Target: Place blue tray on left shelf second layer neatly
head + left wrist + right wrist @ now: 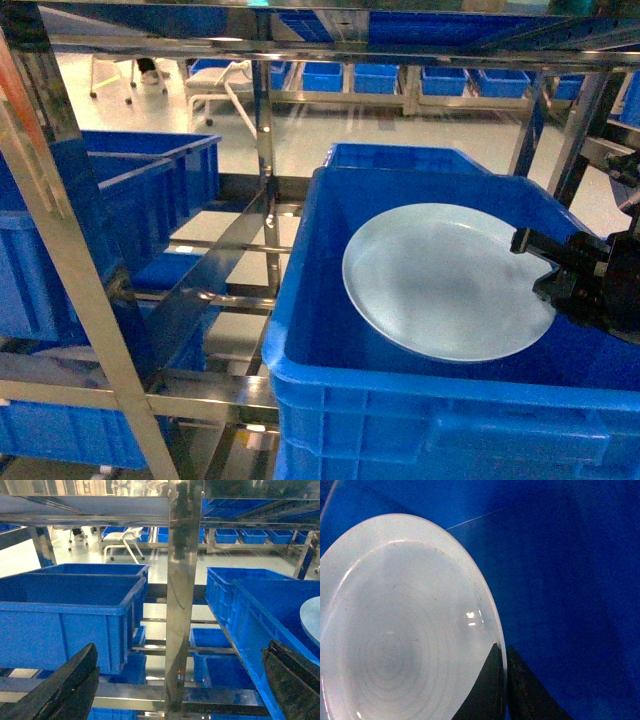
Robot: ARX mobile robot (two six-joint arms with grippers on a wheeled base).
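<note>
The white plate (440, 280), a pale round dish with faint rings, hangs tilted inside the mouth of a large dark-blue crate (400, 400) right of centre. My right gripper (546, 272) is shut on its right rim; in the right wrist view the two black fingers (490, 690) pinch the plate (405, 625) edge at the gripper (502, 650). The left shelf (55, 200), a shiny steel rack, stands to the left with blue crates on its tiers. My left gripper (182, 650) is open and empty, facing a steel post (182, 580). The plate's edge (312, 617) shows at that view's right.
Dark-blue crates (150, 190) fill the left shelf's tier, and more sit below (70, 430). A steel centre post (265, 130) and slanted rail (215, 250) divide the racks. A white chair (220, 85) and further crates (380, 75) stand on the floor behind.
</note>
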